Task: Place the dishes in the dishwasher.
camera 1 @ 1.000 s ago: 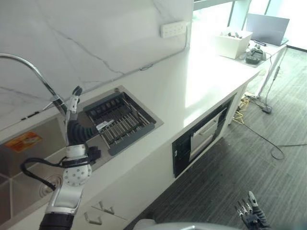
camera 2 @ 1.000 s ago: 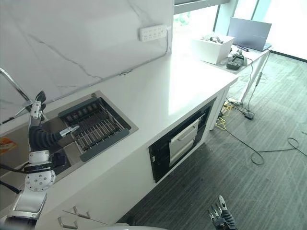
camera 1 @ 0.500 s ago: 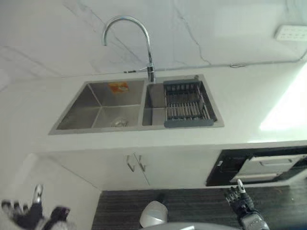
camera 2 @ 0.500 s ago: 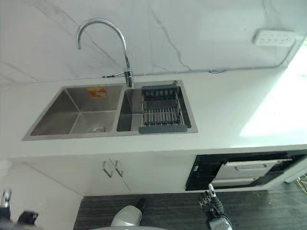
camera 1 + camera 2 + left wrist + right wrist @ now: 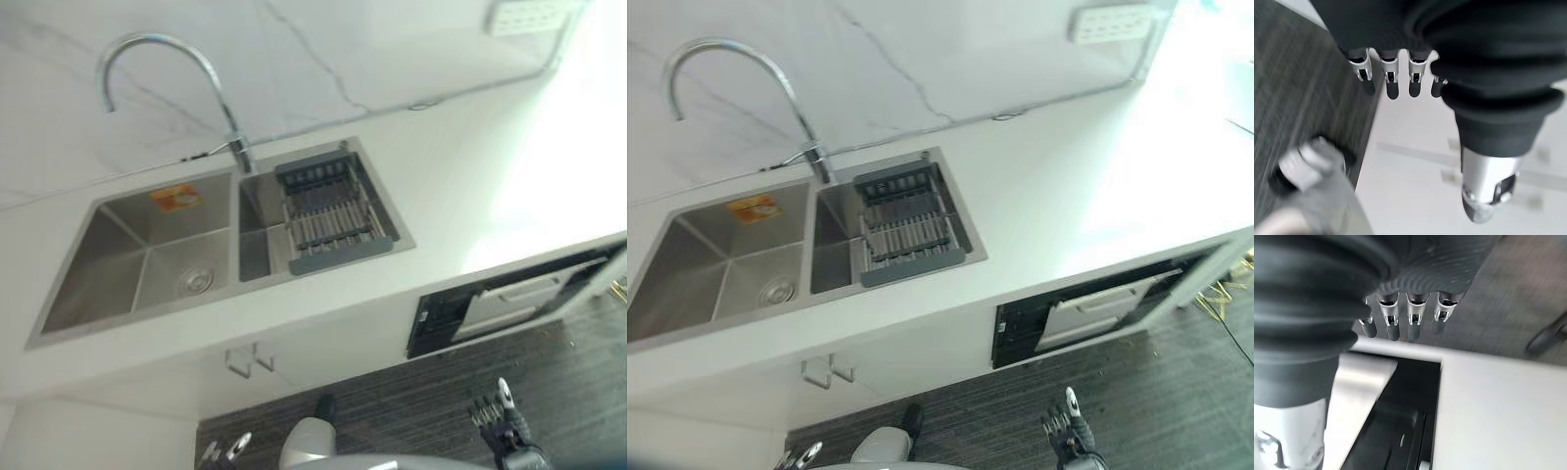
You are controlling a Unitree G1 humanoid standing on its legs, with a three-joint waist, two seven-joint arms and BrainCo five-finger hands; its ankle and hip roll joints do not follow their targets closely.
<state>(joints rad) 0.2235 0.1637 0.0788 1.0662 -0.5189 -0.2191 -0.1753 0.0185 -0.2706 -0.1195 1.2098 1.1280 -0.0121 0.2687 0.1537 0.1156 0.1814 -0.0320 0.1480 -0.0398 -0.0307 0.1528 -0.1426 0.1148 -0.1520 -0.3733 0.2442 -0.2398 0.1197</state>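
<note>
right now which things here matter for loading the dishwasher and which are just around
For the job: dishwasher under the counter; grey dish rack in the right sink basin; left hand and right hand, both low and holding nothing.

Just around: faucet, left sink basin, wall power strip.

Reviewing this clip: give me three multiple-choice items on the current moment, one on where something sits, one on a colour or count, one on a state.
1. Where does the dark drying rack sit?
A. In the large left basin
B. Over the smaller right basin
C. On the countertop

2. What colour is the sticker on the sink's back wall?
A. Blue
B. Green
C. Orange

3. How are the hands?
A. Both low by the floor, fingers straight, holding nothing
B. Left hand curled round the faucet
C. Right hand holding a plate

Answers: 1 B, the rack spans the basin right of the faucet. 2 C, it shows orange. 3 A, the left hand and right hand each show straight fingers with nothing between them.
</note>
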